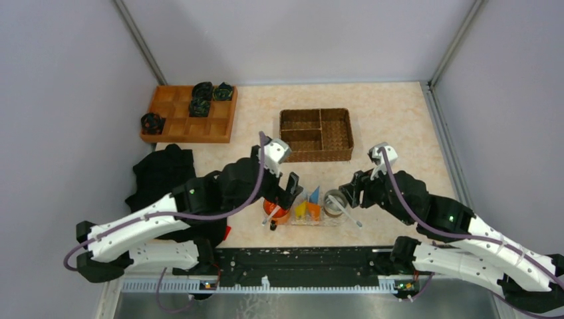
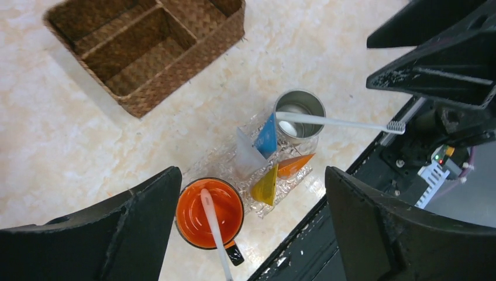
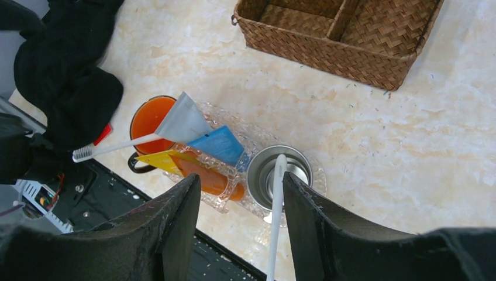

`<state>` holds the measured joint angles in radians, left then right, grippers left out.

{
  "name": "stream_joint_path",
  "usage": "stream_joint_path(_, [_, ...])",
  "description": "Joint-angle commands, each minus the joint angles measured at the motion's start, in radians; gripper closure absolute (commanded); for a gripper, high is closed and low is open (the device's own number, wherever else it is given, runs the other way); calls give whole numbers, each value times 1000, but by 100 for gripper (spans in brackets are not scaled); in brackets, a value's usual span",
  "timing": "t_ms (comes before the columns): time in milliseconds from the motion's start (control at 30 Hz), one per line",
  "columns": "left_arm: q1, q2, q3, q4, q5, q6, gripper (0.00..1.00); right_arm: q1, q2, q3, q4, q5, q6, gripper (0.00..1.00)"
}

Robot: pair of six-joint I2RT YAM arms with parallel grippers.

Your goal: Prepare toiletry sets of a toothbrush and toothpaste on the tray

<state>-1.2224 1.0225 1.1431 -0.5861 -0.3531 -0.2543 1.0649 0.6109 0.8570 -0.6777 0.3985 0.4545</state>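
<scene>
A clear bumpy tray lies near the table's front edge with blue, yellow and orange tubes on it. In the left wrist view the tray also bears a pale tube. One white toothbrush stands in an orange mug. Another toothbrush leans out of a steel cup on the tray's end. My left gripper is open above the mug and tray. My right gripper is open, with the cup's toothbrush below its fingers.
A brown wicker divided basket stands behind the tray. An orange wooden compartment tray with dark objects sits at the far left. A black cloth lies left of the mug. The black base rail runs along the near edge.
</scene>
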Motion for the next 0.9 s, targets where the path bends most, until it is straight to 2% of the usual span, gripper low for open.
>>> stream_joint_path(0, [-6,-78,19,-48,-110,-48,1,9,23,32,23,-25,-25,45])
stream_joint_path(167, [-6,-169,-61,-41,-120,-87,1,9,88,21,56,-122,-69,43])
stream_joint_path(333, [-5,-246,-177,-59,-194,-179,1,9,126,-18,123,-148,-76,42])
stream_joint_path(467, [-3,-280,-240,-67,-190,-216,1,9,180,-15,144,-168,-86,41])
stream_joint_path(733, [6,-287,-251,-90,-207,-234,1,-1,241,-33,203,-194,-86,39])
stream_joint_path(867, [32,-281,-237,-85,-206,-210,1,-49,273,-36,232,-228,-92,39])
